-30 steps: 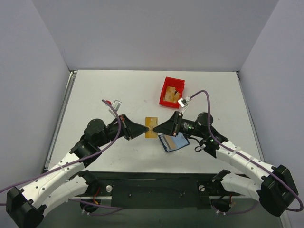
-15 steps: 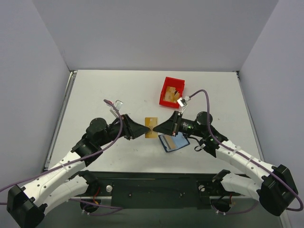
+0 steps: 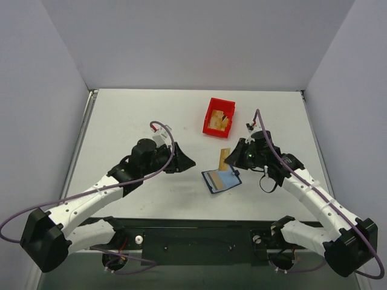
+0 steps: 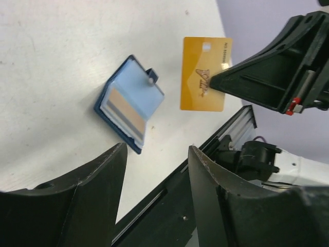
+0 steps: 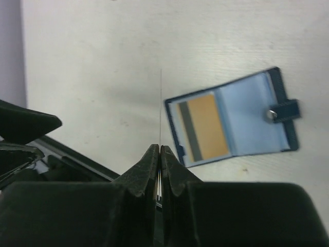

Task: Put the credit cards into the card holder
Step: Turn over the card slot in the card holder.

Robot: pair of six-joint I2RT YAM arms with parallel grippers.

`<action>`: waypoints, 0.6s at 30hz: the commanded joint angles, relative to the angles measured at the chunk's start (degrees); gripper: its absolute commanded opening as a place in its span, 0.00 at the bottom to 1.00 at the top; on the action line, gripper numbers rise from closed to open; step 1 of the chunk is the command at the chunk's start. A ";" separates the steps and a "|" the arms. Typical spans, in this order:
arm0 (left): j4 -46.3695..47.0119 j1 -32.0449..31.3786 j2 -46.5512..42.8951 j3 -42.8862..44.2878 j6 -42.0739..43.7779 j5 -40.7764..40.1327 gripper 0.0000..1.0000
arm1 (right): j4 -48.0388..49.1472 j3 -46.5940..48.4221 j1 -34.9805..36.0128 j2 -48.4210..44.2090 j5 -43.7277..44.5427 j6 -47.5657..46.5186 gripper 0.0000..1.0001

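Note:
The card holder (image 3: 221, 180) lies open on the table, navy outside and light blue inside. One credit card (image 5: 203, 126) with a dark stripe sits in its left pocket. My right gripper (image 3: 232, 161) is shut on a second gold credit card (image 3: 225, 158), held on edge just above and behind the holder. In the right wrist view this card (image 5: 160, 105) shows as a thin line rising from the jaws (image 5: 160, 150). The left wrist view shows its gold face (image 4: 204, 73) beside the holder (image 4: 129, 103). My left gripper (image 3: 187, 162) stands open and empty, to the left of the holder.
A red plastic bin (image 3: 219, 116) with something tan inside stands behind the right gripper. The black base rail (image 3: 199, 232) runs along the near edge of the table. Grey walls close in the sides and back.
The left gripper opened and let go of the gold card. The right gripper, shut on the card, carried it right, over the far edge of the holder.

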 commanded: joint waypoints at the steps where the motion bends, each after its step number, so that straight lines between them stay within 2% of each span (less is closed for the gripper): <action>1: 3.62 -0.16 4.63 -1.19 0.83 0.80 0.63 | -10.68 -0.50 -2.09 1.62 6.59 -4.09 0.00; 2: 6.17 -0.77 5.94 -2.76 -0.14 0.81 0.66 | -10.68 -0.68 -2.45 1.62 6.69 -4.00 0.00; 7: 16.72 -3.84 13.31 -6.73 -3.05 -0.77 0.70 | -10.68 -1.12 -5.34 0.84 6.16 -4.09 0.00; 13: 22.80 -8.85 22.02 -7.26 -6.47 -3.76 0.72 | -10.85 -1.47 -8.25 -0.57 3.96 -4.70 0.00; 18: 27.29 -11.67 25.99 -8.32 -9.72 -7.27 0.75 | -10.94 -2.61 -9.39 -1.98 2.91 -4.53 0.00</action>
